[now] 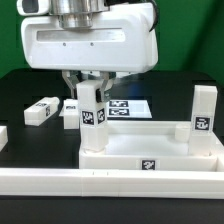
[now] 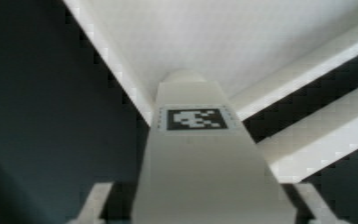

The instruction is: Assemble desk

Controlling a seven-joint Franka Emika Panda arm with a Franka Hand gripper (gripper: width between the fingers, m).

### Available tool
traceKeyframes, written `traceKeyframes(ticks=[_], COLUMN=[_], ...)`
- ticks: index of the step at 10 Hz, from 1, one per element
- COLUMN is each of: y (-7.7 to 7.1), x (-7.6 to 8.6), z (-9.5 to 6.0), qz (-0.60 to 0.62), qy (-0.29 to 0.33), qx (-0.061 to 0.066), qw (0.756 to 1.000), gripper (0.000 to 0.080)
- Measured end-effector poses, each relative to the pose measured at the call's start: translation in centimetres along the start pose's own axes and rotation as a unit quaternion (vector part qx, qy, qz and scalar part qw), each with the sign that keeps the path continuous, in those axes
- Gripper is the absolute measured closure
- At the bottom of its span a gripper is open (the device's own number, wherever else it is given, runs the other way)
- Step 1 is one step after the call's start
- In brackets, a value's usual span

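The desk top (image 1: 150, 150), a white rimmed tray, lies upside down near the front. One square leg (image 1: 205, 115) stands upright in its corner on the exterior view's right. My gripper (image 1: 87, 88) is shut on a second leg (image 1: 91, 118), holding it upright on the tray's left corner. In the wrist view this leg (image 2: 197, 150) fills the middle with its tag facing the camera. A finger (image 2: 98, 203) presses on each side of it, around my gripper (image 2: 197, 208), and the tray (image 2: 247, 40) spreads beyond it. Two more legs (image 1: 42, 110) (image 1: 70, 113) lie loose on the left.
The marker board (image 1: 128, 107) lies flat behind the tray. A long white rail (image 1: 110, 185) runs along the front edge. Another white piece (image 1: 3, 135) shows at the far left. The table is black (image 1: 30, 140).
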State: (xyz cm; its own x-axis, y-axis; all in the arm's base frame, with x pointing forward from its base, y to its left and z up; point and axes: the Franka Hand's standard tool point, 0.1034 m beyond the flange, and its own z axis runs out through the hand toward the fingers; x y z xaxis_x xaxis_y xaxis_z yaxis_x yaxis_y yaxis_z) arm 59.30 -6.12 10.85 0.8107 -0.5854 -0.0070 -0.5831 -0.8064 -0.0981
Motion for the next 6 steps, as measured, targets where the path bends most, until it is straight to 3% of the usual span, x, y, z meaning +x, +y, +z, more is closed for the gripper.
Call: traceKeyframes(ticks=[4,6], y=[-0.27,-0.26], x=[-0.23,-0.22], z=[0.06,0.07], qz=[0.182,0.172], qy=[-0.003,-0.003], qx=[-0.002,-0.001], qw=[0.983,0.985], gripper=[0.0509,0.0509])
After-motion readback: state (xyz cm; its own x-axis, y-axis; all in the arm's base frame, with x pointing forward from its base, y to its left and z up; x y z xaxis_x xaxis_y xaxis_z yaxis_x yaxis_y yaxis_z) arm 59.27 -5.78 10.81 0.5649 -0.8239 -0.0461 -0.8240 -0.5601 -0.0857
